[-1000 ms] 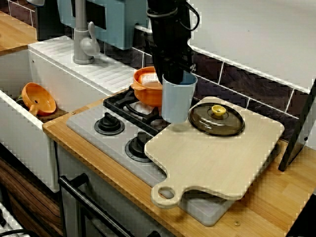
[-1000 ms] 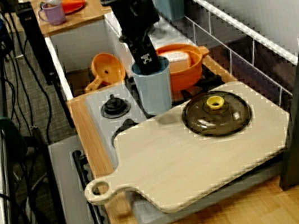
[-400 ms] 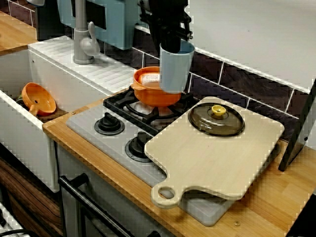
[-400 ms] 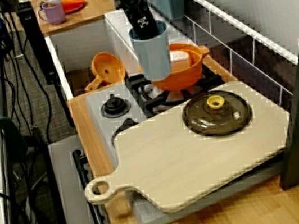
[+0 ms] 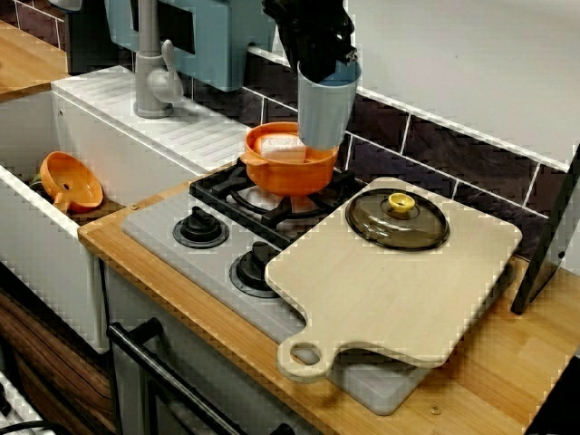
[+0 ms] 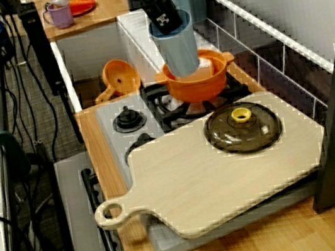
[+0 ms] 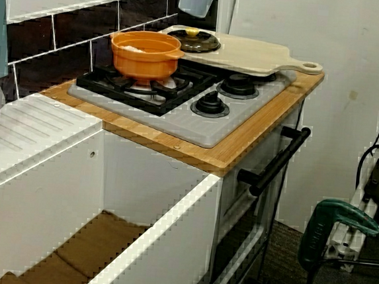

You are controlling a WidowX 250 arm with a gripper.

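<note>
Aloft, blue cup; white lump in pot

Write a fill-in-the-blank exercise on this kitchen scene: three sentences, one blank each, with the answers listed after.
1. The cup that the hand holds up in the air is light ____.
2. On the stove, on a burner, stands an orange ____.
3. The glass lid lies on the cutting board, and its knob is ____.
Missing words: blue; pot; yellow.
</note>
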